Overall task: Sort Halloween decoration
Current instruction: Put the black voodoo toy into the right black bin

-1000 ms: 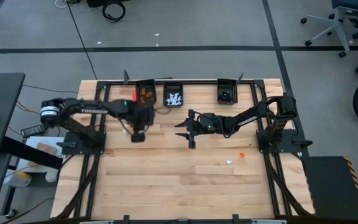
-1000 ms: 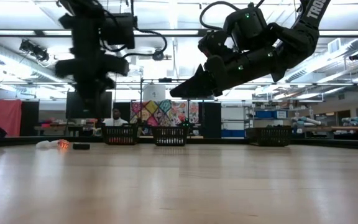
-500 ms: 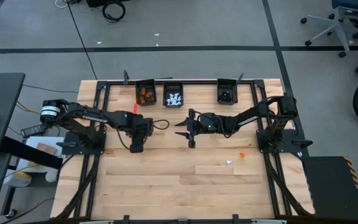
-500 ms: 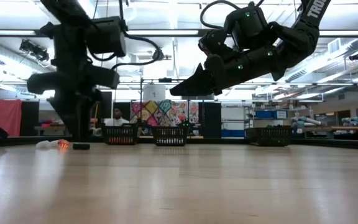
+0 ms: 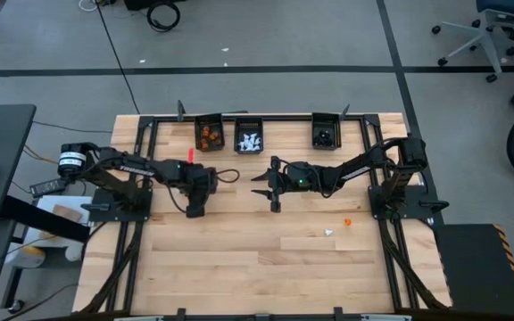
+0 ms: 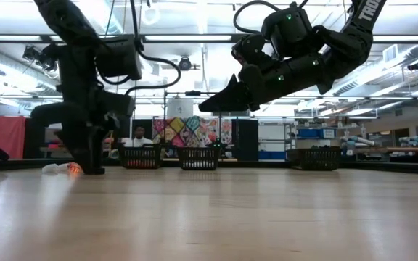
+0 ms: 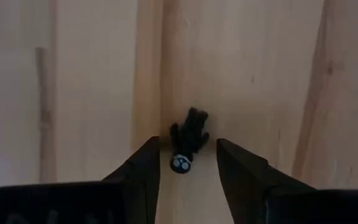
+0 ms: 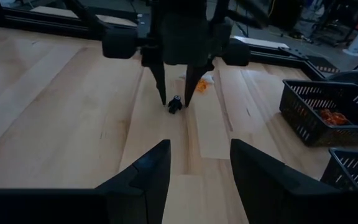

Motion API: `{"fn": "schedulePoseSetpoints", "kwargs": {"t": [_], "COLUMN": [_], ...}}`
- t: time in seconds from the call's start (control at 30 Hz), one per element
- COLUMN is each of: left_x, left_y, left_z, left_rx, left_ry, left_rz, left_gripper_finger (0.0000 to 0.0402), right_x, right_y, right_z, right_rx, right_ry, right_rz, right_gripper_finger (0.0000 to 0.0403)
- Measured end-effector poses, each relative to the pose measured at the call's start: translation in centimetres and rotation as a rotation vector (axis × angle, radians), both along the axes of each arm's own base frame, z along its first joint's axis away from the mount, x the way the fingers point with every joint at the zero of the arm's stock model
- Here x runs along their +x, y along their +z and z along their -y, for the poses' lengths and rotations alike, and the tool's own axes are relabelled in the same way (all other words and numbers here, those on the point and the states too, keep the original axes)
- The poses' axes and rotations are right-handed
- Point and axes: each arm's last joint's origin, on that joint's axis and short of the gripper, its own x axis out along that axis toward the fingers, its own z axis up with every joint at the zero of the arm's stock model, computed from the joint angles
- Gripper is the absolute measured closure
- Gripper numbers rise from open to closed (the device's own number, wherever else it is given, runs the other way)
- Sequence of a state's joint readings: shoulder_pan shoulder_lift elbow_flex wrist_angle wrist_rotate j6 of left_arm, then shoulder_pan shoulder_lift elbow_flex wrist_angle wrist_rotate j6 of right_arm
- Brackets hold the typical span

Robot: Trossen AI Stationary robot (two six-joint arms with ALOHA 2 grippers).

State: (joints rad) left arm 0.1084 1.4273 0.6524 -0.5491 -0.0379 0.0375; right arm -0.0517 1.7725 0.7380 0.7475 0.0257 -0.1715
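A tiny black trinket of the Halloween decoration lies on the wooden table. My left gripper points down over it, open, one finger on each side and the tips near the wood; whether a finger touches the trinket cannot be told. From the right wrist view the trinket shows between those fingers. In the high view that gripper stands left of the table's middle. My right gripper hovers open above the middle, pointing toward the left arm, nothing between its fingers. Orange and white trinkets lie at the near right.
Three small black bins stand along the far edge: one with orange pieces, one with white pieces, one with black pieces. An orange trinket and a white one lie close beside my left gripper. A person sits in the room behind.
My left gripper has come away from the orange bin toward the table's near edge and sunk down to the tabletop, ending over the black trinket. The trinket has stayed where it lay. My right arm has kept still.
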Motion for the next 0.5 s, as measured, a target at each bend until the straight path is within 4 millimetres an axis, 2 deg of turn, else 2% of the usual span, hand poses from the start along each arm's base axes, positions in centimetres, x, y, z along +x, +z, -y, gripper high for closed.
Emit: {"fn": "schedulePoseSetpoints", "kwargs": {"t": [0.17, 0.33, 0.5], "left_x": [-0.07, 0.17, 0.22], "left_y": [-0.22, -0.16, -0.14], "left_z": [0.24, 0.35, 0.34], "left_rx": [0.009, 0.004, 0.003], "left_ry": [-0.01, -0.016, -0.008], "left_rz": [0.004, 0.03, 0.037], "left_gripper_finger": [0.0306, 0.0384, 0.0392], "right_x": [0.0, -0.01, -0.19], "right_y": [0.0, -0.01, 0.07], "right_z": [0.02, 0.02, 0.05], "right_rx": [-0.006, -0.006, -0.016], "right_ry": [-0.006, -0.006, -0.016], "right_rz": [0.0, -0.001, -0.024], "right_gripper_finger": [0.0231, 0.0231, 0.0231]}}
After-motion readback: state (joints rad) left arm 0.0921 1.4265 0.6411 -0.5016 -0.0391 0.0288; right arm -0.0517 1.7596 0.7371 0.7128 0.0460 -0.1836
